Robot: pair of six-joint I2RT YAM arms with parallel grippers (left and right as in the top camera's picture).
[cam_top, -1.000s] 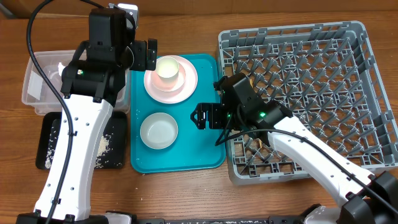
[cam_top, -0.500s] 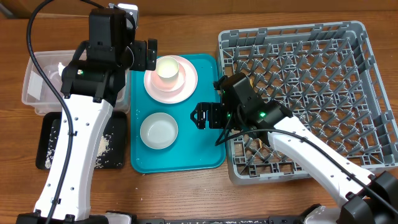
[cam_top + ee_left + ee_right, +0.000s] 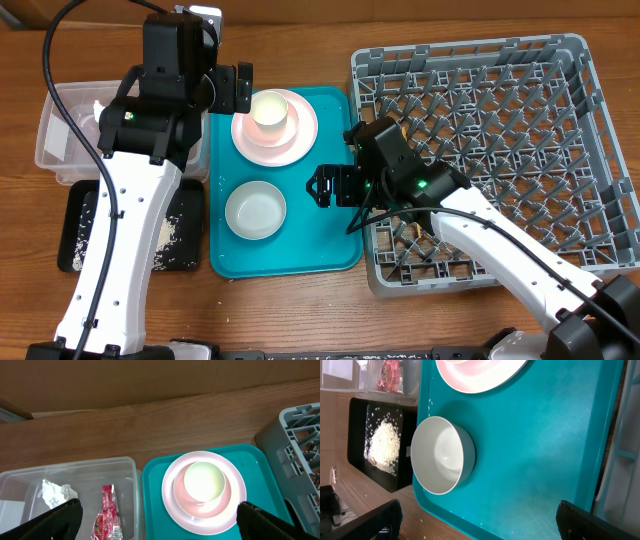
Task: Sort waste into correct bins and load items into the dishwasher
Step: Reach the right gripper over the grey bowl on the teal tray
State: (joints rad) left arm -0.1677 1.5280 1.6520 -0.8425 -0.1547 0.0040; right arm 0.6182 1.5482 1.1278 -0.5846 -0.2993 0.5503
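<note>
A pale pink plate [image 3: 292, 140] with a small white cup [image 3: 270, 112] on it sits at the far end of the teal tray [image 3: 325, 240]. A white bowl [image 3: 256, 210] stands nearer on the same tray. My left gripper [image 3: 232, 88] hangs open just left of the plate [image 3: 204, 510], over the edge between tray and clear tub [image 3: 75, 466]. The tub holds a tissue wad [image 3: 57, 494] and a red wrapper [image 3: 107, 517]. My right gripper [image 3: 322, 187] is open above bare tray, right of the bowl [image 3: 442, 455]. The grey dishwasher rack [image 3: 500, 130] fills the right side.
A black tray [image 3: 80, 235] with loose rice [image 3: 382, 445] lies in front of the tub [image 3: 60, 150], left of the teal tray. A few grains dot the wooden table [image 3: 300, 310] near the front. The right arm stretches over the rack's near-left corner.
</note>
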